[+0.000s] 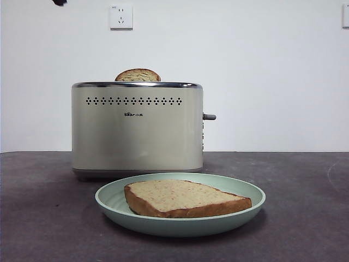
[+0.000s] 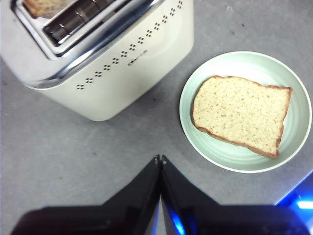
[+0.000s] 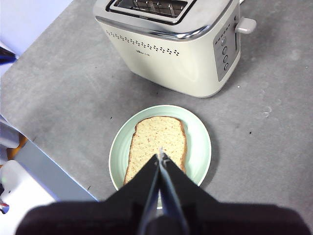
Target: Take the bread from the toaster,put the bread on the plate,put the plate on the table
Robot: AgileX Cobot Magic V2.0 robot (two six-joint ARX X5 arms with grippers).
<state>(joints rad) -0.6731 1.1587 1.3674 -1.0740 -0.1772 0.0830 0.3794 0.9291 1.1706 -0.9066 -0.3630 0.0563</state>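
**Bread on the plate, both my grippers closed and empty**

The thick slice of bread (image 1: 185,197), pale tan and speckled with a brown crust, lies flat in the round, shallow, mint-green plate (image 1: 112,195). The slice covers much of the plate's floor and sits a little off centre. The plate rests on the matte, dark grey-brown table (image 1: 43,218), just in front of the boxy cream toaster (image 1: 136,136) with its chrome top rim, row of small black holes and grey side lever (image 1: 210,116). Plate and toaster stand close together but apart.

A second slice (image 1: 137,75) stands in the toaster's far slot, only its rounded, brown-crusted top showing above the rim.

My left gripper (image 2: 160,159) hangs above the bare table, beside the plate and near the toaster's front face, its two black jaws pressed together with nothing between them. My right gripper (image 3: 160,155) hangs high off to the plate's side, pointing toward it, its jaws likewise closed and empty.

On the white wall behind is a white socket (image 1: 120,16).
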